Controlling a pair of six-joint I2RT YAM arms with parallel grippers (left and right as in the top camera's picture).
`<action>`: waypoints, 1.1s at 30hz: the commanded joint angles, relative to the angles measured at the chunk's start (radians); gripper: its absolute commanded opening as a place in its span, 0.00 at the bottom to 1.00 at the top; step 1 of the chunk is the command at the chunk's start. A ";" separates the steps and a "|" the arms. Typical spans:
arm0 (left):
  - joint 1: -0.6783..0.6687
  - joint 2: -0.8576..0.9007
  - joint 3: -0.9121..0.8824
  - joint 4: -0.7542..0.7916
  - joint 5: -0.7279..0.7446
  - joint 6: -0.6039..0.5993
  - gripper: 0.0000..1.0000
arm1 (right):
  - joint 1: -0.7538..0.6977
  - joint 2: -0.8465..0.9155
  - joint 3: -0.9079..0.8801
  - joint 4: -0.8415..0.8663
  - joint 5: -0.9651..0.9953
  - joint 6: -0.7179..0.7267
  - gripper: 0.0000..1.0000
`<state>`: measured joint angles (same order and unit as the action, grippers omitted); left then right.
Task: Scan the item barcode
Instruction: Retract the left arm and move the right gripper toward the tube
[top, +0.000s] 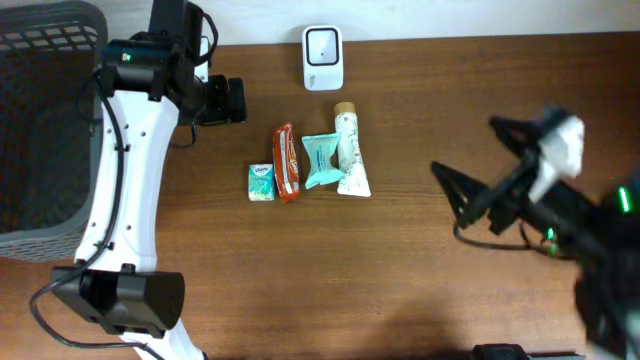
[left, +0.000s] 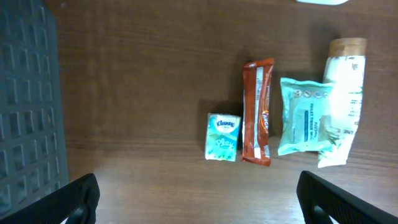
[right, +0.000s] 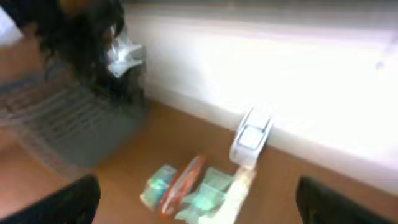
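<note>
Left gripper (left: 198, 202): jaws spread, empty, hovering at the far-left of the row. Row on worktop (top: 420, 300), left to right: tissue pack (top: 261, 182), snack bar (top: 287, 162), wipes pack (top: 322, 160), tube (top: 350, 152); long axes run near to far. Scanner (top: 322, 58): beyond the row. Right gripper (top: 475, 155): spread, empty, well apart rightward; left arm judged nearer.

A shop checkout is suggested, staged as a robot test set-up. A white scanner (top: 323, 57) is stood at the rear of a wooden counter (top: 450, 100). Small packaged goods are laid in a row before it: tissue pack (top: 261, 182), snack bar (top: 287, 162), wipes (top: 321, 160), tube (top: 350, 150). A grey basket (top: 40, 110) is set at the left.
</note>
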<state>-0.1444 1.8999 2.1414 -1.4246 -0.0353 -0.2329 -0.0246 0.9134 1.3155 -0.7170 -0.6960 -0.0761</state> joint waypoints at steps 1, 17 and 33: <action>0.003 -0.010 -0.002 -0.002 -0.006 -0.013 0.99 | 0.005 0.238 0.177 -0.176 -0.243 -0.036 0.99; 0.254 0.000 0.407 0.146 -0.310 -0.164 0.00 | 0.242 0.586 0.188 -0.398 -0.127 -0.040 0.99; 0.469 0.309 0.373 0.244 0.174 0.120 0.00 | 0.242 0.586 0.188 -0.391 -0.069 -0.040 0.99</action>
<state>0.3233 2.1975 2.5092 -1.1847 -0.0616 -0.2371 0.2123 1.5082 1.4895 -1.1110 -0.7746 -0.1089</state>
